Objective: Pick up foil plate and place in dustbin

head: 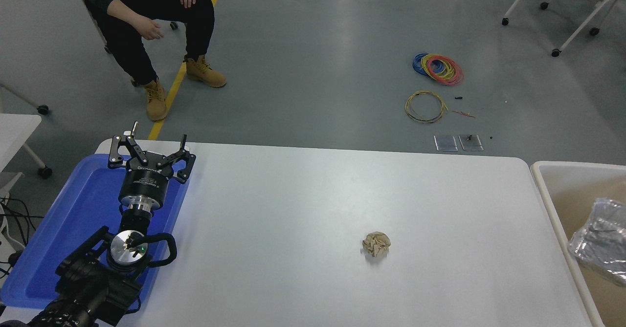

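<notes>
The foil plate (pixel 600 240), shiny crinkled silver, is inside the dustbin (pixel 547 190) at the right edge of the picture, against its beige interior, with its right part cut off by the frame. No gripper shows on it. My right arm and gripper are out of view. My left gripper (pixel 157 141) is parked at the lower left over the blue tray, with its fingers spread open and nothing in them.
A flat blue tray (pixel 73 219) lies on the white table (pixel 303 205) at the left. A small crumpled brown paper ball (pixel 375 244) sits right of the table's middle. A seated person (pixel 146 19) is beyond the far left corner. Wire coils (pixel 436 68) lie on the floor.
</notes>
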